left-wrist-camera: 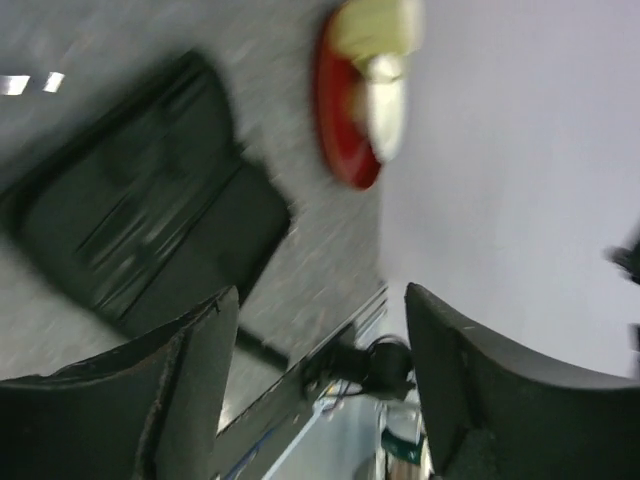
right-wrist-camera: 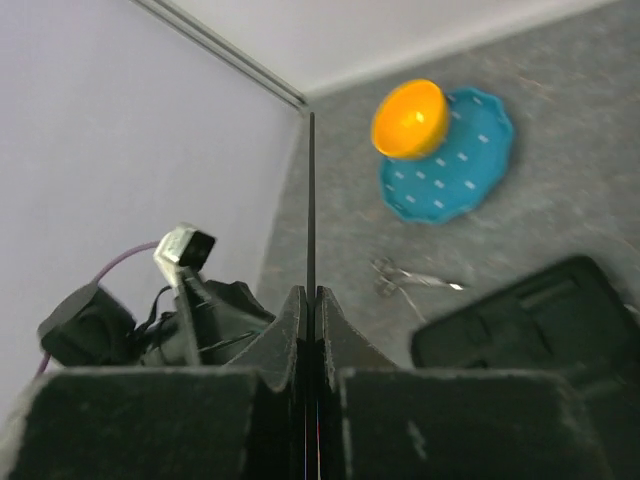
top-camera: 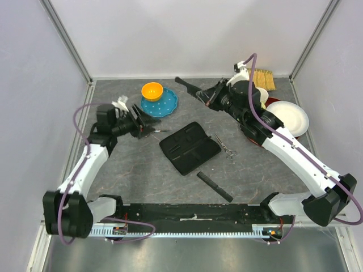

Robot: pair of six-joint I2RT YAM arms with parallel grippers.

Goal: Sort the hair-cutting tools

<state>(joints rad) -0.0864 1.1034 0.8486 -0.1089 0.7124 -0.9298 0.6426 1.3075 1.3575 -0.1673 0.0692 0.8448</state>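
Black plastic is sitting between the pressed-together fingers of the right claw (right-wrist-camera: pixel 310 300): a comb (top-camera: pixel 190 89), gripped at one end and jutting toward the far-left corner of the surface (top-camera: pixel 147 175). With such a thin strip pinched so close to its end, it is at risk of pivoting or slipping out during any quick swing (its free tip is also pointing close to the blue plate (top-camera: pixel 167 105) and orange bowl (top-camera: pixel 152 90)). The left claw (left-wrist-camera: pixel 320 300) is hanging spread and empty, with one pair of scissors (right-wrist-camera: pixel 415 280) lying just beside it, on the side away from the left edge. Both claws are keeping apart, with a clear gap between them. The other scissors (top-camera: pixel 226 148) are lying just right of the zip case (top-camera: pixel 190 148), and the other comb (top-camera: pixel 214 186) is lying between the case and the near edge.
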